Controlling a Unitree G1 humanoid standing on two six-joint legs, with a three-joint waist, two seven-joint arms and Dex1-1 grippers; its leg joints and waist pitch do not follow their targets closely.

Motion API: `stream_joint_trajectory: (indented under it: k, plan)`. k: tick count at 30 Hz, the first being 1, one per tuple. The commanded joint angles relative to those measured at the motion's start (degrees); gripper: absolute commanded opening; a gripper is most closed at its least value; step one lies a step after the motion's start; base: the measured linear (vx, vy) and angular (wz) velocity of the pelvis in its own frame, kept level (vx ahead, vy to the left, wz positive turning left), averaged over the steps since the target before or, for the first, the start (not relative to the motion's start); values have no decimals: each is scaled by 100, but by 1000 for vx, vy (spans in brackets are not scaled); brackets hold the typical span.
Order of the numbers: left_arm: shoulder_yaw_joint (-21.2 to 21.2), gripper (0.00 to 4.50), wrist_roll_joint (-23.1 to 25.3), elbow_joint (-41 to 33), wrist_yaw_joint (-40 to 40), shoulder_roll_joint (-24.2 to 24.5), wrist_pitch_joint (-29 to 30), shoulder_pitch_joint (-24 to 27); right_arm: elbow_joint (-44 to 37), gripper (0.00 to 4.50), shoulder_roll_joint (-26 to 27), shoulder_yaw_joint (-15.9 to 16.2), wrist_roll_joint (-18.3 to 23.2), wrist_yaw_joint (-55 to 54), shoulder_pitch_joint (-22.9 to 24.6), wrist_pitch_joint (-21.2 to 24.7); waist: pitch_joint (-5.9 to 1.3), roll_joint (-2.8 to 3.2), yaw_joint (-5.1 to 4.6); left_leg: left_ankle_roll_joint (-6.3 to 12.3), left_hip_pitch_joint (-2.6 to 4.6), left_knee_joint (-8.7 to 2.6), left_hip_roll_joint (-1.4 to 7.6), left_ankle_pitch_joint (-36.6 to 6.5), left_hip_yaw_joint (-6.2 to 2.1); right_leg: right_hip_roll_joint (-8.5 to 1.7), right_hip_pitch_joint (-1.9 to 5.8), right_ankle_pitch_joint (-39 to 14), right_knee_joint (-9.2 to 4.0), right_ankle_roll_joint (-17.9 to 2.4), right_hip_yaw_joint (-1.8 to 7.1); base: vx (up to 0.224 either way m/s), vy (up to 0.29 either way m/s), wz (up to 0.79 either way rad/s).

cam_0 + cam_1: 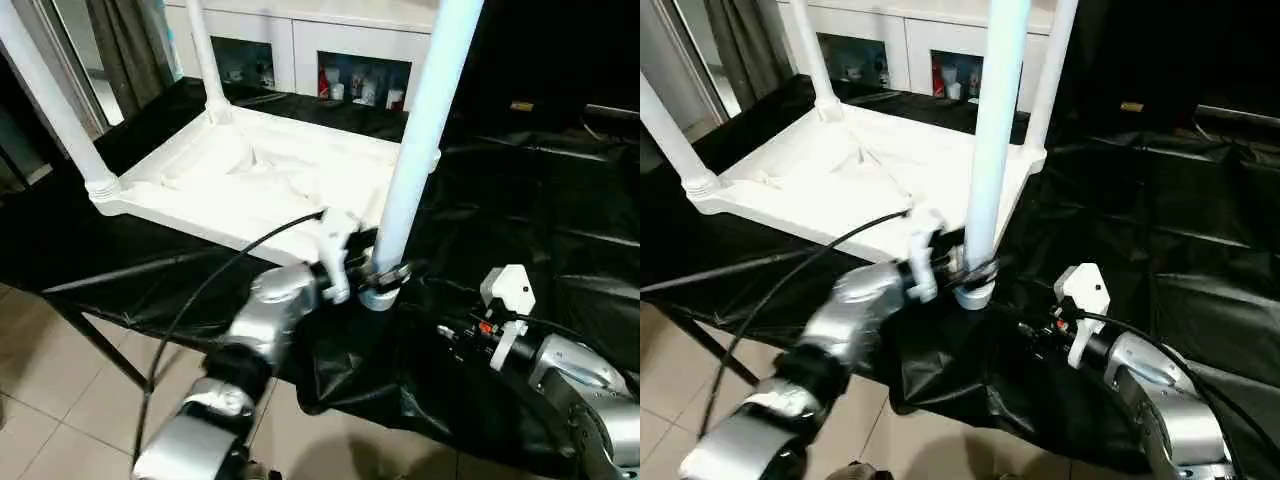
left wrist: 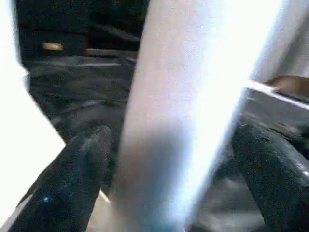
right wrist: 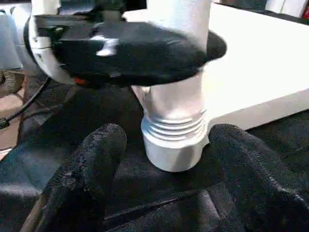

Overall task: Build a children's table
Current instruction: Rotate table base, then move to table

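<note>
A small white plastic children's table [image 1: 270,175] lies upside down on a work surface draped in black plastic sheeting [image 1: 520,220], its rimmed underside facing up. Three round white legs stand up from its corners: one at the near left [image 1: 50,110], one at the far left [image 1: 205,55], and one at the far right [image 1: 1050,70]. A fourth leg [image 1: 425,130] stands upright at the table's near right corner, its ribbed end [image 3: 174,137] seated in the socket there. The left gripper [image 1: 378,268], at the end of a silver forearm with a black cable looping over it, has its two black fingers [image 2: 77,179] on either side of this leg, close around it near its lower end. The right gripper [image 3: 166,169] sits low on the sheeting near the leg's base, its fingers [image 3: 91,164] spread apart with nothing between them, pointing at the ribbed end. Behind the work surface stands a white cabinet [image 1: 330,50] with glass doors and small items on its shelves. Beige floor tiles [image 1: 60,400] show below the surface's near edge.
</note>
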Motion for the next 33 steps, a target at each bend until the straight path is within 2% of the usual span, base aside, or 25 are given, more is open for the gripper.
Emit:
stream_joint_trajectory:
  k: [1,5,9,10,12,13,14,16,17,18,19,20,21,22,23,24,26,27,28,29,31,32,33]
  plan:
    - [45,442,-154,-209,-427,175,256,47,-89,332,-82,-7,95,127,-38,42,-415,-160,24,561,68,-381,329,-1113,-190,-471,271,-1687,-526,-1028,263,0,0,0]
    - [113,442,-245,-204,-952,558,478,126,-97,332,-131,33,117,240,-59,38,-419,-144,25,527,83,-397,340,-1090,-191,-467,271,-1626,-504,-1048,270,0,0,0]
    - [246,442,-119,15,-997,951,160,241,-69,332,-97,67,97,259,-59,-22,-418,-120,13,460,80,-399,331,-1146,-199,-475,279,-1638,-508,-1012,267,0,0,0]
    - [301,442,-159,-58,-1010,1035,179,334,-64,332,-78,67,102,263,-42,-42,-417,-70,16,435,83,-404,337,-1158,-209,-479,277,-1629,-496,-1023,267,0,0,0]
    - [339,442,-201,-121,-1036,1089,218,397,-59,332,-64,65,103,271,-31,-55,-422,-77,8,392,106,-413,356,-1225,-201,-471,259,-1569,-496,-1076,276,0,0,0]
    - [339,442,-201,-121,-1036,1089,218,397,-59,332,-64,65,103,271,-31,-55,-411,-81,1,382,96,-422,354,-1256,-201,-468,264,-1584,-498,-1089,275,0,0,0]
    - [444,442,-299,-339,-987,1166,307,555,-10,332,-29,38,102,258,6,-112,-418,-16,38,333,129,-417,372,-1314,-205,-489,246,-1582,-489,-1129,282,0,0,0]
    - [671,442,-467,-766,-796,1225,412,815,28,332,26,-27,124,219,86,-166,-413,-45,39,281,108,-439,398,-1401,-217,-506,274,-1547,-470,-1169,285,0,0,0]
    - [671,442,-467,-766,-796,1225,412,815,28,332,26,-27,124,219,86,-166,-392,-53,27,294,100,-440,371,-1431,-203,-485,255,-1595,-498,-1166,282,0,0,0]
    - [800,442,-449,-1061,-497,1244,438,989,18,332,80,-102,153,121,151,-161,-395,-50,32,295,115,-438,363,-1456,-201,-478,249,-1644,-508,-1150,281,0,0,0]
    - [1224,442,-257,-2014,609,1250,396,1563,-46,332,296,-396,208,-358,374,-106,-388,-90,39,269,93,-453,411,-1476,-225,-518,275,-1638,-469,-1150,291,0,0,0]
    - [1224,442,-257,-2014,609,1250,396,1563,-46,332,296,-396,208,-358,374,-106,-357,-100,11,274,74,-477,432,-1547,-227,-509,251,-1689,-487,-1131,283,0,0,0]
    - [1555,442,200,-2912,1623,1201,376,2147,-108,332,630,-774,133,-1171,573,-89,-358,-106,-8,231,87,-485,424,-1624,-229,-487,240,-1901,-505,-1023,273,0,0,0]
    - [1715,442,468,-3347,2196,1152,638,2413,-122,332,816,-947,83,-1585,651,-97,-354,-121,-50,201,79,-503,438,-1618,-226,-469,235,-1876,-504,-995,279,0,0,0]
    - [1765,442,559,-3480,2375,1136,735,2493,-123,332,877,-1000,63,-1719,672,-104,-319,-113,-76,189,93,-506,402,-1713,-220,-445,198,-2154,-550,-885,263,0,0,0]
    - [1867,442,752,-3726,2634,1057,670,2644,-83,332,1060,-1084,39,-2001,690,-145,-306,-134,-80,187,106,-490,362,-1752,-209,-425,176,-2324,-582,-822,262,0,0,0]
    - [1922,442,855,-3843,2764,1003,592,2710,-53,332,1163,-1120,33,-2142,688,-166,-278,-120,-82,153,122,-504,349,-1863,-216,-429,144,-2717,-649,-629,278,0,0,0]
    - [1950,442,995,-3956,2931,953,681,2762,105,332,1304,-1154,0,-2312,638,-298,-251,-112,-60,58,180,-518,350,-2109,-235,-432,85,-3131,-709,-445,273,0,0,0]
    - [1953,442,994,-3964,2951,939,679,2765,147,332,1334,-1156,-11,-2356,612,-320,-242,-113,-66,30,197,-521,346,-2182,-239,-428,66,-3186,-725,-414,275,0,0,0]
    - [1967,442,987,-4003,3044,876,670,2777,333,332,1470,-1162,-60,-2552,500,-418,-234,-125,-71,-20,194,-533,344,-2272,-252,-445,65,-3280,-729,-377,268,0,0,0]
    - [1917,442,920,-3932,3326,825,617,2701,639,332,1648,-938,-427,-2966,103,-486,-257,-109,-106,-124,168,-557,334,-2344,-279,-437,100,-3284,-721,-349,241,0,0,0]
    - [1917,442,920,-3932,3326,825,617,2701,639,332,1648,-938,-427,-2966,103,-486,-263,-104,-110,-160,155,-568,341,-2344,-299,-444,119,-3216,-705,-346,232,0,0,0]
    - [1805,442,929,-4063,3528,828,772,2606,658,332,1721,-699,-713,-3096,-109,-451,-301,-145,-119,-186,141,-587,349,-2292,-290,-426,138,-2924,-683,-330,248,0,0,0]
